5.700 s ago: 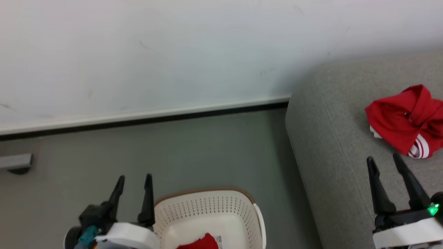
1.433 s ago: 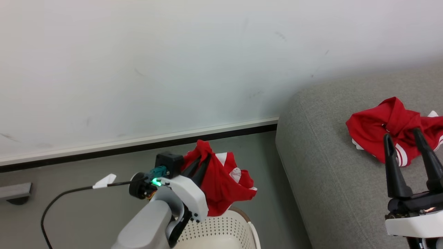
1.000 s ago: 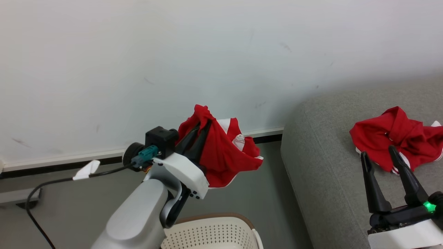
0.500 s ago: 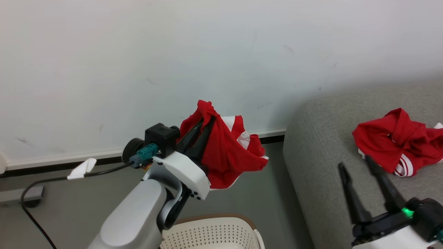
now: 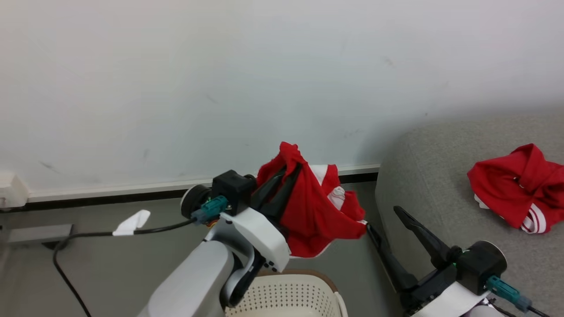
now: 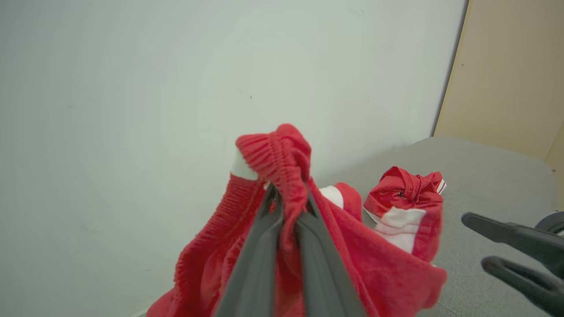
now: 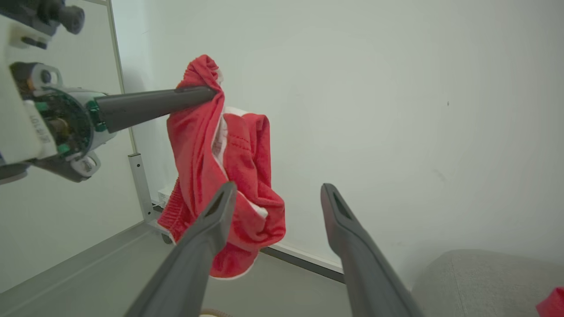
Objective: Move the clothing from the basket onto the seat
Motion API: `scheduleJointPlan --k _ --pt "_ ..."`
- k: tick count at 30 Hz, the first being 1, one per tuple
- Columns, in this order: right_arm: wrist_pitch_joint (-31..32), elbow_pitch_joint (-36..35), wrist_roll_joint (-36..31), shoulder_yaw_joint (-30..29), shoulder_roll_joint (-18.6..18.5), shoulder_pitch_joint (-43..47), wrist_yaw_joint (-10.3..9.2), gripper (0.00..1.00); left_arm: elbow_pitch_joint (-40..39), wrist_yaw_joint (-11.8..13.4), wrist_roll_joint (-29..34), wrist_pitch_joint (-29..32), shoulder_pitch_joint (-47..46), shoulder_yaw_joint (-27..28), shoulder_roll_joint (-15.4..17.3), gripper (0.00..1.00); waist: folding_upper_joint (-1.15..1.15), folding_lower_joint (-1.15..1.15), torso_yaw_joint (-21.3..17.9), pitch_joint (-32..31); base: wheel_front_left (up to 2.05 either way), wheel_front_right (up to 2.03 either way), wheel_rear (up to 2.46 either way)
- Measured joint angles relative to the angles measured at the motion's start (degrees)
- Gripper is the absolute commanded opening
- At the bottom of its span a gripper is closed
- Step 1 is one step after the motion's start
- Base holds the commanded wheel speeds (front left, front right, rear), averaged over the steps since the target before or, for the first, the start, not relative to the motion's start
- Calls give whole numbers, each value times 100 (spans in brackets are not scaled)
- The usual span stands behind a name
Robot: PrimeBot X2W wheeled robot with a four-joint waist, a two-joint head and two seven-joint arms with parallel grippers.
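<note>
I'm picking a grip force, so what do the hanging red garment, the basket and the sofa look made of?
Hanging red garment: soft matte knit fabric, probably; it drapes in folds, with a ribbed gathered band. Basket: rigid, smooth cream plastic by the look; moulded rows of round holes. Sofa: grey woven upholstery, matte, fine visible weave.

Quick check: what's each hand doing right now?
Left hand: closed on a red garment, held up in the air.
Right hand: open, holding nothing.

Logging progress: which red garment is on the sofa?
The crumpled garment at the head view's right, lying on the grey sofa. The other garment hangs from the shut left gripper.
</note>
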Motion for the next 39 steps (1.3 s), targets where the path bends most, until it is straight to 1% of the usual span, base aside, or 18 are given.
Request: scheduleJointPlan --k 3,13,22,25,30,31,32,33,34,39 --pt "0 261 98 207 27 -249 0 100 -25 -12 23 -1 14 -108 -62 0 0 0 102 -5 0 0 0" --pt "0 1166 690 1294 -45 -894 0 100 -11 -154 51 -29 71 -492 -299 0 0 0 580 -53 0 0 0" --pt "0 1740 1132 2067 80 -1273 0 100 32 -226 40 -19 94 -716 -410 0 0 0 1000 -108 0 0 0" --pt "0 2007 1305 2290 153 -1389 0 100 32 -230 21 -9 103 -753 -424 0 0 0 1092 -119 0 0 0" --pt "1 2173 1482 2436 289 -1577 0 100 32 -229 -2 2 127 -808 -442 0 0 0 1171 -117 0 0 0" --pt "0 2191 1515 2449 300 -1600 0 90 32 -229 -2 3 127 -815 -442 0 0 0 1177 -115 0 0 0" --pt "1 2203 1538 2461 307 -1615 0 64 33 -229 -3 3 127 -822 -443 0 0 0 1181 -115 0 0 0" --pt "1 2206 1569 2472 311 -1622 0 42 33 -227 -3 3 127 -825 -443 0 0 0 1183 -114 0 0 0" --pt "1 2206 1592 2483 315 -1629 0 0 33 -223 -4 3 127 -827 -442 0 0 0 1183 -112 0 0 0" --pt "1 2092 1604 2357 266 -1708 0 0 34 -194 -24 4 127 -827 -417 0 0 0 1142 -90 0 0 0"
